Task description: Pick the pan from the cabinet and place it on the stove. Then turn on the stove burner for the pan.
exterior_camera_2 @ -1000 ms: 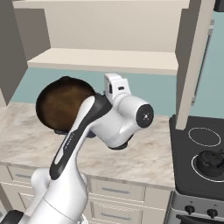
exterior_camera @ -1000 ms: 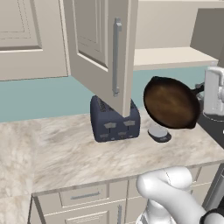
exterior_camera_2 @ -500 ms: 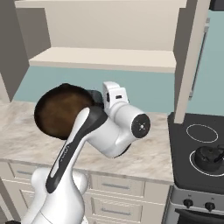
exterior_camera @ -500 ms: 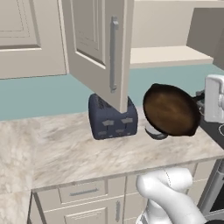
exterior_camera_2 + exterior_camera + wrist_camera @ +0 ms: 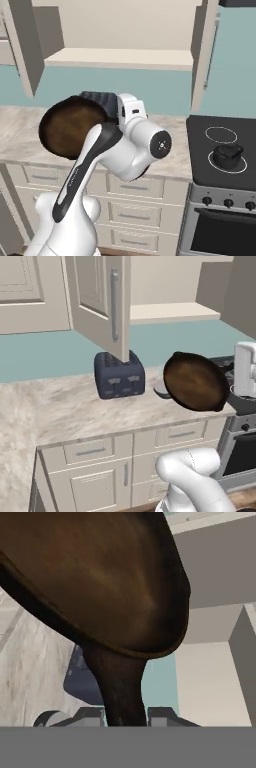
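Note:
The pan (image 5: 195,381) hangs in the air, tipped on edge, over the counter's front edge to the right of the toaster. It also shows as a dark disc, the pan (image 5: 67,127), left of my arm. My gripper (image 5: 125,716) is shut on the pan's handle (image 5: 120,687), with a finger (image 5: 89,716) on each side. The cabinet (image 5: 120,57) stands open, its door (image 5: 100,301) swung out and its shelf bare. The stove (image 5: 200,150) lies to the right, with a free burner ring (image 5: 221,134) at the back.
A dark blue toaster (image 5: 119,376) sits on the counter under the door. A small grey bowl-like thing (image 5: 160,390) lies behind the pan. A black kettle (image 5: 228,154) occupies the stove's front ring. Knobs (image 5: 227,202) line the stove front.
Both base views have widened, so the camera has moved back; more of the stove shows. The pan stays tilted in my shut gripper.

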Robot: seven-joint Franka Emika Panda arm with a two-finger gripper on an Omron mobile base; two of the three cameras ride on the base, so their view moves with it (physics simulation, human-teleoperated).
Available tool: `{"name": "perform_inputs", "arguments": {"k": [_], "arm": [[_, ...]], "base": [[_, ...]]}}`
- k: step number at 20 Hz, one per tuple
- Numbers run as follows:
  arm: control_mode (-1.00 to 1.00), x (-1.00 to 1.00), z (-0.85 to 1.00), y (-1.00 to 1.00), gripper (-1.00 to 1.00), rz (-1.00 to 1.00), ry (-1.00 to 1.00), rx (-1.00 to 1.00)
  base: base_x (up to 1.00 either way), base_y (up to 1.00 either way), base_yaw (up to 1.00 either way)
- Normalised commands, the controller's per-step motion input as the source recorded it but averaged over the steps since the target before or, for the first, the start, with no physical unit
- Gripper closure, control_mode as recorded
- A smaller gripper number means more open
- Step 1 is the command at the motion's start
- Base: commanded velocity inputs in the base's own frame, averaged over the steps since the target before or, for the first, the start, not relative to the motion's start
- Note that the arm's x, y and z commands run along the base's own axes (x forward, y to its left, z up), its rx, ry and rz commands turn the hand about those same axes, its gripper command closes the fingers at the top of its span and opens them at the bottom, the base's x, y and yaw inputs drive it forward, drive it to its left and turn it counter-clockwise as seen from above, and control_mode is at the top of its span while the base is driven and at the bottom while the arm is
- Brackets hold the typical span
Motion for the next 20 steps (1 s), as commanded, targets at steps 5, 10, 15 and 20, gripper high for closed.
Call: {"name": "perform_inputs", "arguments": {"k": [5,10,15,20], "arm": [[1.00,0.00,0.00,0.00,1.00,0.00,0.00,0.00],[1.00,0.00,0.00,0.00,1.00,0.00,0.00,0.00],[1.00,0.00,0.00,0.00,1.00,0.00,0.00,0.00],[1.00,0.00,0.00,0.00,1.00,0.00,0.00,0.00]], "base": [[-0.36,-0.42,-0.02],[-0.26,-0.61,0.00],[-0.40,-0.73,0.00],[-0.46,-0.69,0.00]]}}
